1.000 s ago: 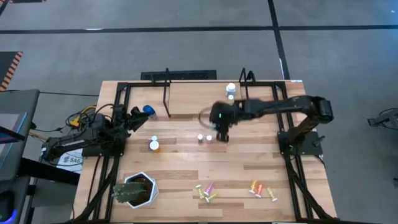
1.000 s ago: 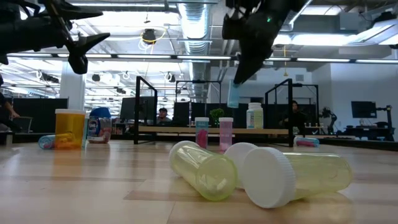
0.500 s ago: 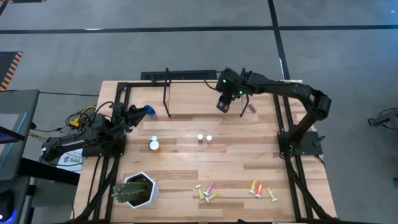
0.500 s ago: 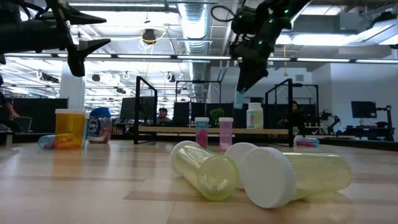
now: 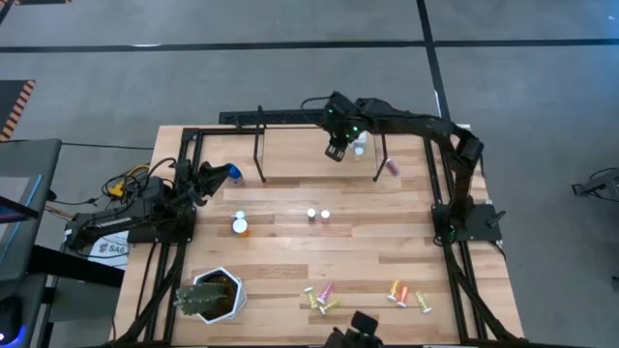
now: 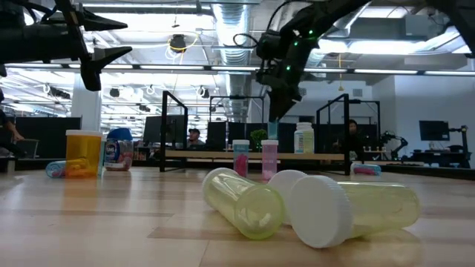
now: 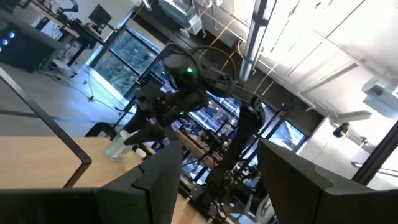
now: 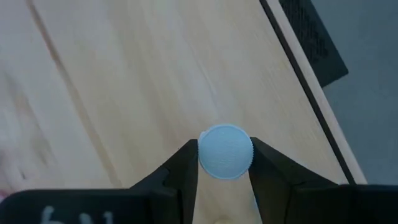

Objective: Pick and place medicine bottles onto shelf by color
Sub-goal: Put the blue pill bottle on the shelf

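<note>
Since a second ago, the right gripper (image 5: 336, 152) has swung from mid-surface to the far edge, carrying a bottle (image 8: 225, 151) over the shelf (image 6: 252, 154). That bottle hangs upright, long axis vertical, white cap up and pinched between the closed jaws, its body showing below them in the low view, just above the shelf and beside the white bottle (image 5: 360, 142) standing there. At the surface's left edge, the left gripper (image 5: 208, 180) hovers with jaws apart, holding nothing, near the blue-lidded bottle (image 5: 231, 171).
</note>
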### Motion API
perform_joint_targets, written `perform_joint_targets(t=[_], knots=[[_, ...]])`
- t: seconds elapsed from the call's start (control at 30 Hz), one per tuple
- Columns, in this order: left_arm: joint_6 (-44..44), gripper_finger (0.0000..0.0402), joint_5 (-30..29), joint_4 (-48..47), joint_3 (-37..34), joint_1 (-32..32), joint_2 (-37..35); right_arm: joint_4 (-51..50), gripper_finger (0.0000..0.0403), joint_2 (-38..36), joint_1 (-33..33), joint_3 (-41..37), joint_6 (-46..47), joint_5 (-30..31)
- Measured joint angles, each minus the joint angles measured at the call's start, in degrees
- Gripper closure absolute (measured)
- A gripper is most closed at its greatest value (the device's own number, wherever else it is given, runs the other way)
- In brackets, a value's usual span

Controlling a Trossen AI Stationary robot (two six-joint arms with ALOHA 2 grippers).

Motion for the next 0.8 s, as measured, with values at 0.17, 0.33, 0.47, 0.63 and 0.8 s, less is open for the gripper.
perform_joint_targets(t=[0.17, 0.33, 0.47, 0.63, 0.8], knots=[[0.08, 0.0203, -0.1, -0.02, 0.0, -0.02, 0.0, 0.07, 0.026, 2.76, -2.53, 0.59, -0.57, 0.09], [0.08, 0.0203, -0.2, -0.02, 0.0, -0.02, 0.0, 1.71, 0.0257, 3.2, -3.77, 0.63, -0.91, 0.06], [0.08, 0.0203, -0.2, -0.02, 0.0, -0.02, 0.0, 2.85, 0.0261, 3.2, -4.49, 0.64, -1.05, 0.06], [0.26, 0.0203, -0.2, -0.02, 0.0, -0.02, 0.0, 2.27, 0.0256, 3.42, -5.27, 0.59, -1.89, 0.06], [0.94, 0.0203, -0.2, -0.02, 0.0, -0.02, 0.0, 2.46, 0.0251, 4.05, -5.69, 0.59, -4.47, -0.15]])
